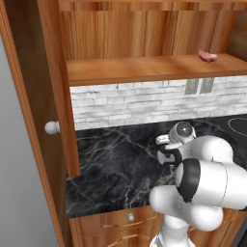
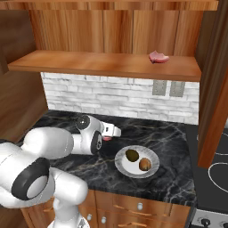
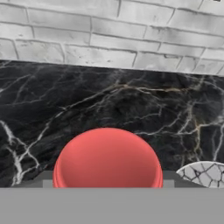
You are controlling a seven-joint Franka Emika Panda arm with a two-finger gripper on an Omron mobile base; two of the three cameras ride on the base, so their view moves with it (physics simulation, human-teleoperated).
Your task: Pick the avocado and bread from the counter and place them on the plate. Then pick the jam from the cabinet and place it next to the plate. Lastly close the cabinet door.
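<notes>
The red jam (image 3: 107, 159) fills the lower middle of the hand view, held between the fingers just above the black marble counter (image 3: 109, 105). My gripper (image 2: 107, 135) is shut on the jam (image 2: 107, 138), which shows as a small red spot left of the white-grey plate (image 2: 124, 171). On that plate lie the dark avocado (image 2: 132, 155) and the orange-brown bread (image 2: 144, 164). The plate's rim (image 3: 203, 173) shows at the lower right of the hand view. The cabinet door (image 1: 34, 120) with its white knob (image 1: 52, 127) stands open at the left. In the left base view my gripper (image 1: 167, 155) hangs low over the counter (image 1: 111, 164).
A flat pink lump (image 2: 158, 57) lies on the cabinet shelf (image 2: 102, 64). A white brick wall (image 2: 107, 95) backs the counter. The stove top (image 2: 218, 171) lies at the right, past another wooden door (image 2: 216, 89). Drawers with grey knobs (image 2: 140, 206) sit under the counter.
</notes>
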